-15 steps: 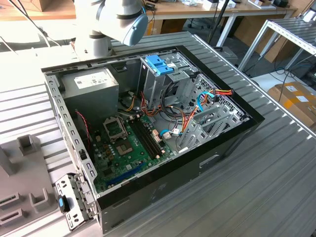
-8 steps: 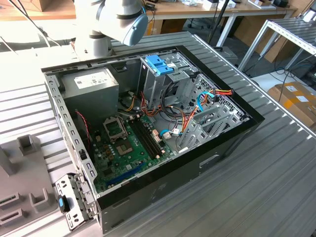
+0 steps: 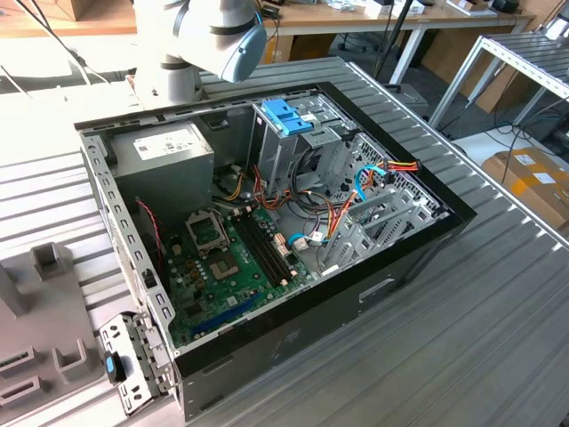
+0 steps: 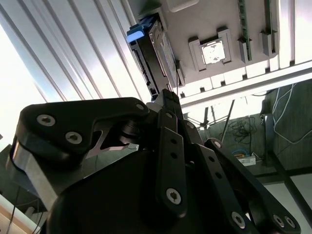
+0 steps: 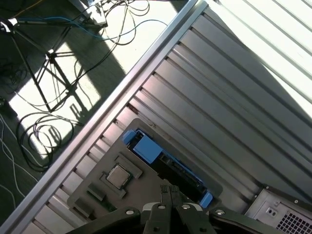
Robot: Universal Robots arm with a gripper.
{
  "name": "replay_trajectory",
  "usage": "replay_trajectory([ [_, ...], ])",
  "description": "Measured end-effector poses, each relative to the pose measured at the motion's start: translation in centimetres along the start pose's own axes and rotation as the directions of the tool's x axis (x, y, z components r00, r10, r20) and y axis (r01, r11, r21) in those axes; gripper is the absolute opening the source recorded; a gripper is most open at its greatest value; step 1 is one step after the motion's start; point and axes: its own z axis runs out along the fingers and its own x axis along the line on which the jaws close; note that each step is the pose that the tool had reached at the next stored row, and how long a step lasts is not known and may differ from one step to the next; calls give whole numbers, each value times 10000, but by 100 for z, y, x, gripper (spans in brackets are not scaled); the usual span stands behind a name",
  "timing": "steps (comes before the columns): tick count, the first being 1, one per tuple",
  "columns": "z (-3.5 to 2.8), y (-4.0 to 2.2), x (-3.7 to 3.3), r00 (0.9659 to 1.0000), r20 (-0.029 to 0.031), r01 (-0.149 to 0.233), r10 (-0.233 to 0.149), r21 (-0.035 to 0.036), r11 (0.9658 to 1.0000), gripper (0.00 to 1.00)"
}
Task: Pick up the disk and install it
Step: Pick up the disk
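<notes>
The disk (image 5: 176, 168) stands on edge in a slot of a grey fixture plate (image 5: 141, 195), its dark body framed by light-blue rails. In the second wrist view the disk (image 4: 152, 56) lies just beyond my fingertips. My gripper (image 5: 169, 188) hovers over the disk's near end with its two black fingers pressed together and nothing between them. The same shut gripper (image 4: 168, 95) shows in the second wrist view, apart from the disk. In the exterior view the arm (image 3: 218, 36) reaches out past the top edge, behind the open computer case (image 3: 267, 231).
A processor chip (image 5: 117, 176) sits on the fixture beside the disk. The case holds a blue handle on a grey cage (image 3: 286, 116), a motherboard (image 3: 231, 258) and loose cables. The slatted table's edge (image 5: 112, 105) runs close by, with cables and a tripod on the floor beyond.
</notes>
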Motion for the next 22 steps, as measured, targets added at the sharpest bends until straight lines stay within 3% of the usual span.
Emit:
replay_trajectory([
  [22,0,0,0,9979,-35,647,-647,-20,9979,11],
])
